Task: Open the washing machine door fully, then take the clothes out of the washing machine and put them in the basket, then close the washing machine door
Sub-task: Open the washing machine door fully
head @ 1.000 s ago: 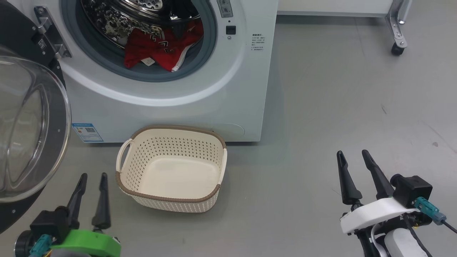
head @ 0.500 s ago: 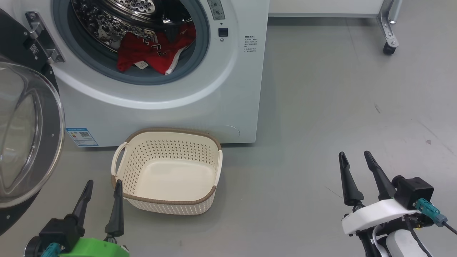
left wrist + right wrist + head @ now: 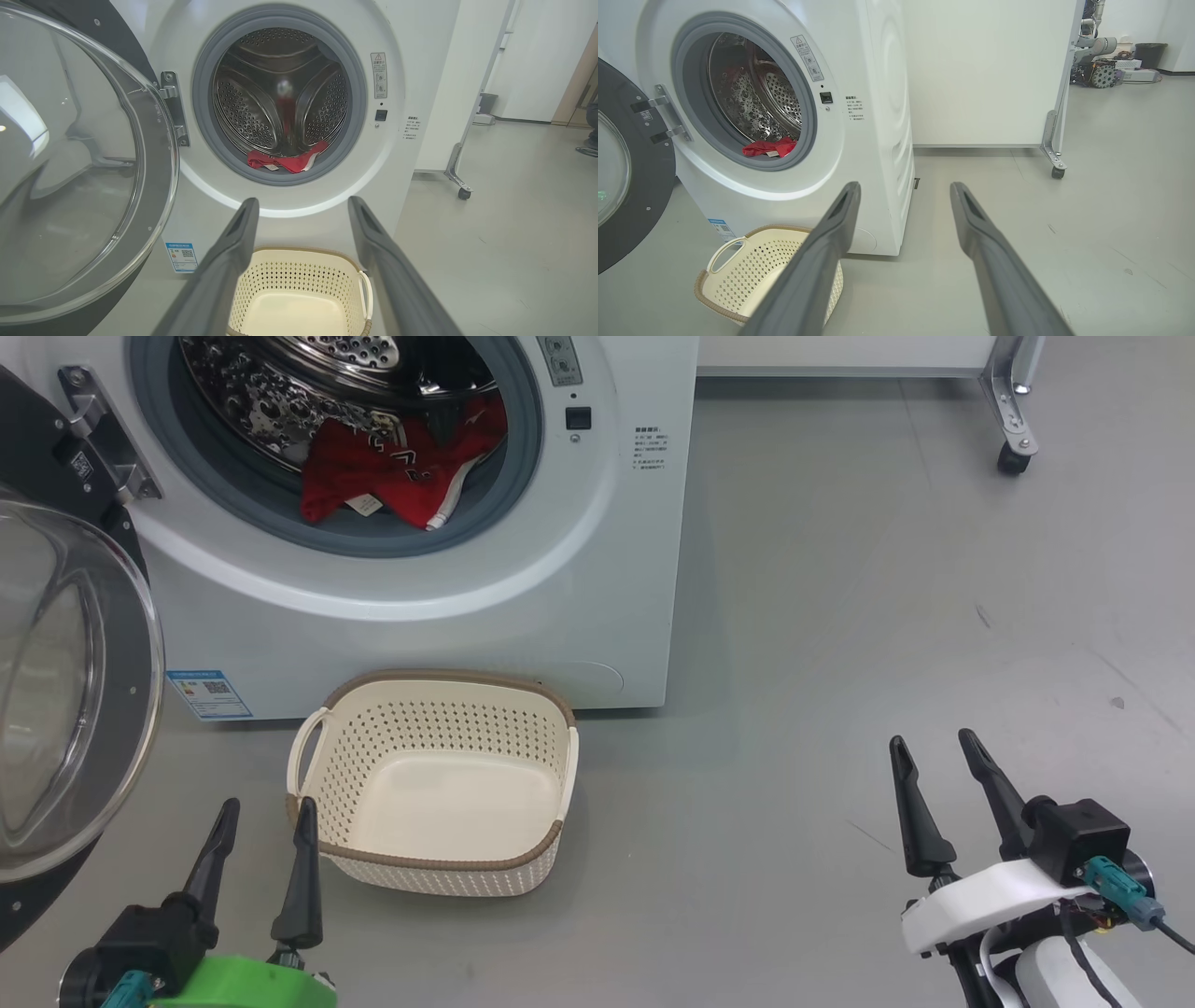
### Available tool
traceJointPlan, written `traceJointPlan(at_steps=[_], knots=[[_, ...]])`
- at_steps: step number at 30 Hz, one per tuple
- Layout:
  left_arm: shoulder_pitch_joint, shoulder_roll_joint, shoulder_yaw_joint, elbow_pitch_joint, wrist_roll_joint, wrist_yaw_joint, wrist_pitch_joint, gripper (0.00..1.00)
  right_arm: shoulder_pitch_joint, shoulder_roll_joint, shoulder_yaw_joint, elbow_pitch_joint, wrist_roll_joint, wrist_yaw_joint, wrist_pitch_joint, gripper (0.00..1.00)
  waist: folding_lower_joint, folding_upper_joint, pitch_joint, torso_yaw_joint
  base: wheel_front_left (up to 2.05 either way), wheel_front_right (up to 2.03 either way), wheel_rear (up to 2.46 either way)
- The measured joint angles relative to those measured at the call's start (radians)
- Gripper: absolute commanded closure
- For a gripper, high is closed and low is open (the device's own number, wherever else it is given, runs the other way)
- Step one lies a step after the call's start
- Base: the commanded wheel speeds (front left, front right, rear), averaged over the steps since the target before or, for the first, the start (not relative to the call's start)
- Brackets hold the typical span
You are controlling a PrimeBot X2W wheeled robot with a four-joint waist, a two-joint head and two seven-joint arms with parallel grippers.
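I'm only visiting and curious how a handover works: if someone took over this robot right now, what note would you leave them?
Left gripper: open, empty, low by the basket's left corner.
Right gripper: open, empty, over bare floor to the right.
Door: swung wide open on the washing machine's left.
Clothes: red, lying at the front of the drum.
Basket: empty, on the floor in front of the washing machine.
Done: door opened.
Left: move the clothes into the basket, then close the door.
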Motion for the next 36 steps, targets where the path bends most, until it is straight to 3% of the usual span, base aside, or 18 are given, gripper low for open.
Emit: traceJointPlan(at_steps=[36], knots=[[0.017,-0.014,-0.032,-0.009,-0.011,0.006,0.0,0.0,0.0,0.012,-0.003,0.006,-0.013,-0.007,0.0,0.0,0.0,0.0,0.021,0.0,0.02,-0.02,0.0]])
